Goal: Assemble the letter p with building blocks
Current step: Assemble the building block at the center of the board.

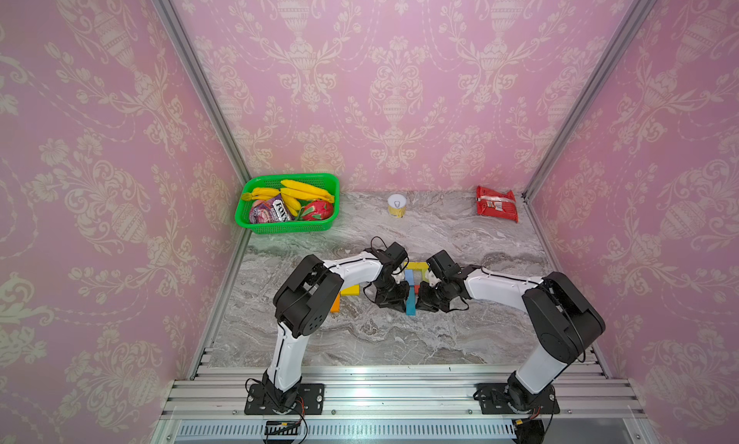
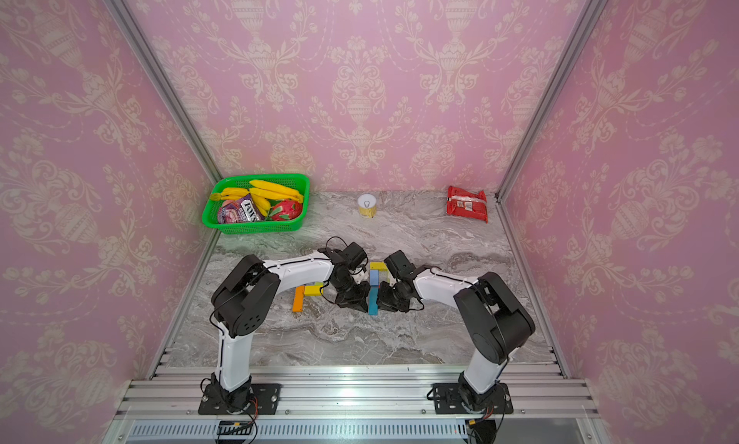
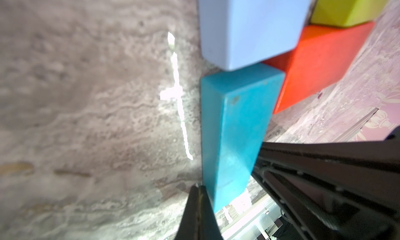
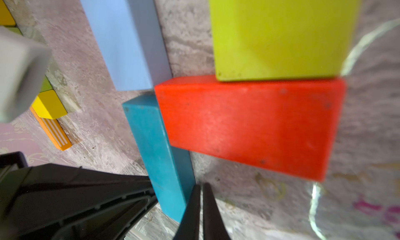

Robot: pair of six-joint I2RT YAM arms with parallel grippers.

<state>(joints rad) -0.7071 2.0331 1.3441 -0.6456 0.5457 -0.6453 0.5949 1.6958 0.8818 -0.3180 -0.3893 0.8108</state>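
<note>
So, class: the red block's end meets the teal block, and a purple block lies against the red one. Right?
No: a lime block, not a purple one, lies against the red block, as the right wrist view shows. Its end does meet the teal block.

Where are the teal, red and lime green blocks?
teal block [image 4: 151, 141], right wrist view, middle of its upper face
red block [image 4: 249, 124], right wrist view, middle of its broad face
lime green block [image 4: 277, 33], right wrist view, broad face

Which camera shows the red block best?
The right wrist view: the red block fills the middle, whole, abutting the lime green block and teal block. The left wrist view shows part of it; in a top view only a sliver shows beside the right arm.
</note>
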